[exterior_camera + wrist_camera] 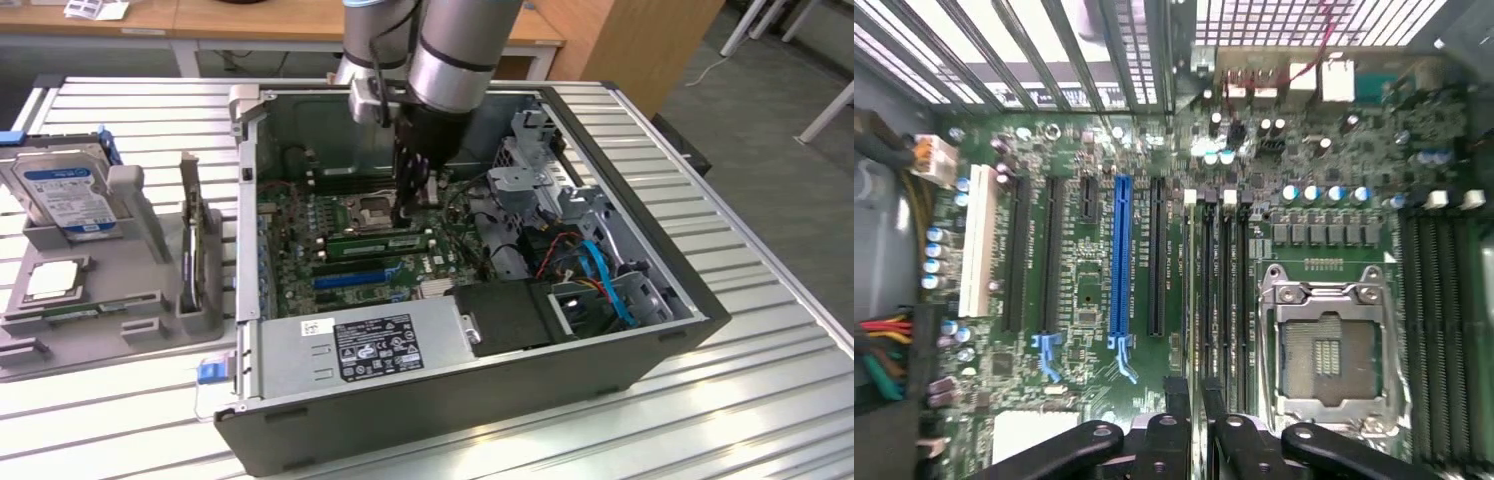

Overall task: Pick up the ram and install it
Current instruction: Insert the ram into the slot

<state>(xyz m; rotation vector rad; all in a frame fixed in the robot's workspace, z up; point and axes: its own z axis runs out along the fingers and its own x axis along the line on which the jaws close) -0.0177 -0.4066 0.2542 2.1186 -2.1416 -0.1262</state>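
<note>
1. The gripper (pixel 1197 398) hangs inside the open computer case (pixel 467 410), low over the motherboard (pixel 1084 330). Its two dark fingers (pixel 1176 415) are slightly parted and grip nothing.
2. In the wrist view the fingertips sit over one end of the row of narrow memory slots (pixel 1224 290), which run between the long blue expansion slot (pixel 1120 260) and the empty silver processor socket (pixel 1329 340).
3. The ram (pixel 380 243) stands on edge on the motherboard near the middle of the case, just below the gripper (pixel 416 205) and beside the processor socket (pixel 371 208). It looks seated in a slot, but I cannot tell how deeply.
4. The power supply (pixel 360 345), with its white label, fills the case's near corner at the exterior view's left. Blue and orange cables (pixel 601 275) lie along the case's edge at the exterior view's right.
5. The case rests on a ribbed metal table (pixel 761 400). Near the table's edge at the exterior view's left, a grey holder (pixel 134 310) carries a blue-labelled hard drive (pixel 64 195) and a square silver processor chip (pixel 54 280).
</note>
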